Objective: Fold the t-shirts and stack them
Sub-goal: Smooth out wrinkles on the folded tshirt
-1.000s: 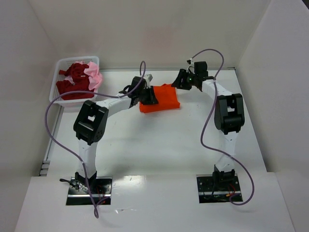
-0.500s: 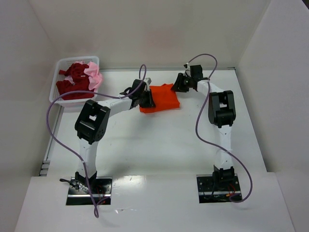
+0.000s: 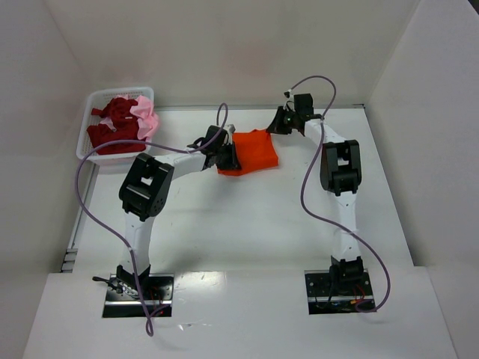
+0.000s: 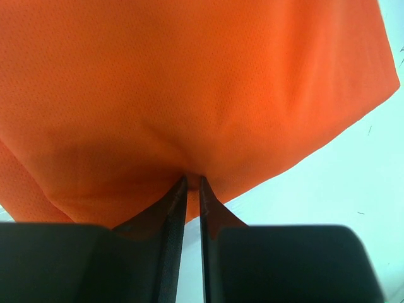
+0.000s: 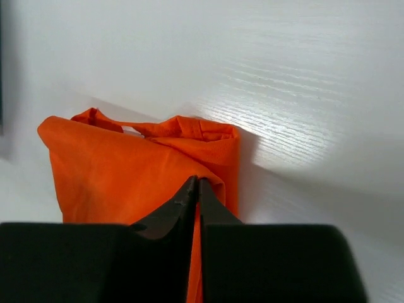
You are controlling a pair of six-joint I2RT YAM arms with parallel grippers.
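Orange t-shirt (image 3: pixel 253 149) lies folded at the far middle of the tabletop (image 3: pixel 247 217). The left tool (image 4: pixel 192 180) pinches its left edge, and the right tool (image 5: pixel 197 182) is closed on its far corner.

On the table (image 3: pixel 247 217), a basket (image 3: pixel 88 101) sits at the far left corner, with a heap of t-shirts (image 3: pixel 116 127) inside it. To its right, near the middle of the far edge, a folded t-shirt (image 3: pixel 253 149) lies flat on the table, well apart from the basket. The left gripper (image 3: pixel 228 155) is at the folded t-shirt's left side, between it and the basket, its fingers pinched on that edge of the cloth. The right gripper (image 3: pixel 277 127) is at the far right corner of the folded t-shirt, fingers pressed together on the cloth there. Both arm bases stand at the table's near edge, left and right.
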